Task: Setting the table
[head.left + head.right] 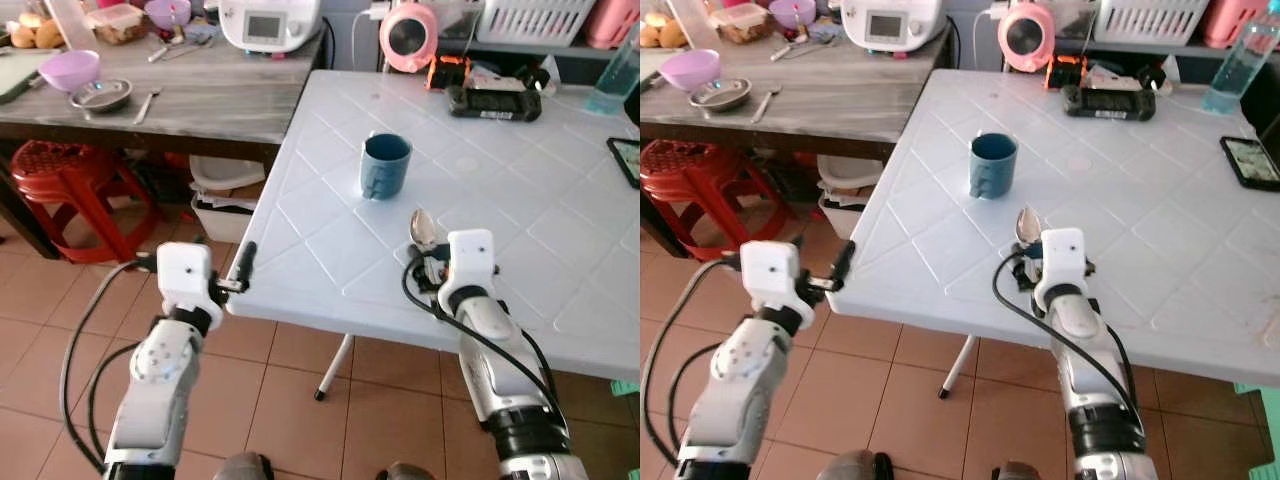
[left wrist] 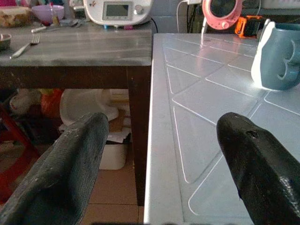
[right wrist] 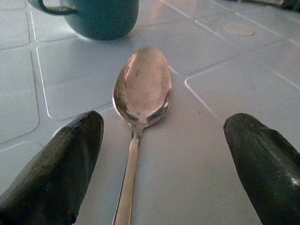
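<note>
Two grippers are up at the white table (image 1: 520,200), and the right gripper (image 3: 161,154) has the job in hand: its fingers stand wide apart, flanking a spoon (image 3: 140,98) that lies flat on the tabletop, gripping nothing. The spoon's bowl points toward 12 o'clock, at the blue mug (image 1: 385,165), which stands upright just beyond it. Whether this is a pick-up or a release I cannot tell. If it is a release, the sound move is to lift straight up so neither finger drags the handle askew; if a grasp, the fingers should close squarely across the thin handle, low against the table, since flat metal slips easily.

The left gripper (image 2: 164,154) hovers at the table's near corner at about 9 o'clock from the spoon, fingers well apart and empty.

As for containers, the mug's inside is too shadowed to judge. On the wooden side table (image 1: 200,95) at 10 o'clock sit a purple bowl (image 1: 70,68) and a small metal dish (image 1: 100,95); both look empty.
</note>
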Robot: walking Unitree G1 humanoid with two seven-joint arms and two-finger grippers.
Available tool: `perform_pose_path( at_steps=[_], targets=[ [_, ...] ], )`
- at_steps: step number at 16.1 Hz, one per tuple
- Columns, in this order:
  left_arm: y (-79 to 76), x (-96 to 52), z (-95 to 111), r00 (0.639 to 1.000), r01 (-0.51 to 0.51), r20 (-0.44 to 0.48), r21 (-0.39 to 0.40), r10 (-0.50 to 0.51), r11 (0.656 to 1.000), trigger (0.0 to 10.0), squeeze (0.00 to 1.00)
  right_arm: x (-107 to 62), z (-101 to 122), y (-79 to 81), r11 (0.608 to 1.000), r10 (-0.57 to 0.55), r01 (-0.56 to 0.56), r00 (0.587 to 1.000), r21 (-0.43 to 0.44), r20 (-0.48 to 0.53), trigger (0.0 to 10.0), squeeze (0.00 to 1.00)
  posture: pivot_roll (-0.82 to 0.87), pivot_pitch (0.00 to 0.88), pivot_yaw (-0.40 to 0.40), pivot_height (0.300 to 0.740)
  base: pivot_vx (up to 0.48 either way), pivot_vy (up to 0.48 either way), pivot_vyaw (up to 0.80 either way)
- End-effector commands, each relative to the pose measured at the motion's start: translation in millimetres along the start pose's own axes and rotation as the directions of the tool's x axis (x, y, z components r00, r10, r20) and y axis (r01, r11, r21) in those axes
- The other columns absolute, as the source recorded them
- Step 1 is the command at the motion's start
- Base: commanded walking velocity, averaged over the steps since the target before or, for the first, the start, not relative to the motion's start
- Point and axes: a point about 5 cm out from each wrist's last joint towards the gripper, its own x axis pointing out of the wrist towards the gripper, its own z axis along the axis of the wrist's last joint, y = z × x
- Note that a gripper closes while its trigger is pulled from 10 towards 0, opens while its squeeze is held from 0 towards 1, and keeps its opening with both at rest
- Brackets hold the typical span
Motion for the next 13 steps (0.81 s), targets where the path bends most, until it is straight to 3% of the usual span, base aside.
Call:
perform_pose_path(
  at_steps=[1, 4, 5, 6, 7, 13],
  targets=[
    [2.6, -4.8, 1, 1.0, -0.001, -0.013, 0.01, 0.001, 1.0, 10.0, 0.0, 3.4, -2, 3.3, 0.999, 0.037, -0.038, 0.999, -0.006, -0.027, 10.0, 0.0, 0.04, 0.054, 0.059, 0.74, 0.0, 0.0, 0.0],
    [2.3, -6.8, 1, 1.0, 0.005, -0.024, 0.013, -0.005, 1.0, 10.0, 0.0, 5.6, -1, 9.3, 0.997, 0.078, -0.078, 0.996, -0.01, -0.037, 10.0, 0.0, 0.05, 0.053, 0.06, 0.74, 0.0, 0.0, 0.0],
    [2.4, -6.4, 1, 1.0, 0.007, -0.026, 0.014, -0.007, 1.0, 10.0, 0.0, 5.3, -2, 10.6, 0.996, 0.085, -0.085, 0.995, -0.004, -0.045, 5.9, 0.0, 0.04, 0.053, 0.06, 0.74, 0.0, 0.0, 0.0],
    [2.4, -5.9, 1, 1.0, 0.009, -0.029, 0.014, -0.008, 1.0, 10.0, 0.0, 4.9, -4, 11.6, 0.996, 0.09, -0.09, 0.994, 0.003, -0.056, 4.5, 0.0, 0.04, 0.054, 0.06, 0.74, 0.0, 0.0, 0.0],
    [2.4, -5.6, 1, 0.999, 0.012, -0.034, 0.015, -0.011, 1.0, 10.0, 0.0, 3.0, -6, 13.8, 0.993, 0.117, -0.117, 0.99, 0.015, -0.076, 0.0, 0.0, 0.04, 0.054, 0.059, 0.74, 0.0, 0.0, 0.0],
    [-0.4, -2.2, -2, 0.998, 0.027, -0.054, 0.01, -0.026, 1.0, 10.0, 0.0, -4.8, -11, 11.3, 0.986, 0.149, -0.136, 0.979, 0.095, -0.141, 0.0, 0.0, 0.03, 0.044, 0.051, 0.74, 0.0, 0.0, 0.0]
  ],
)
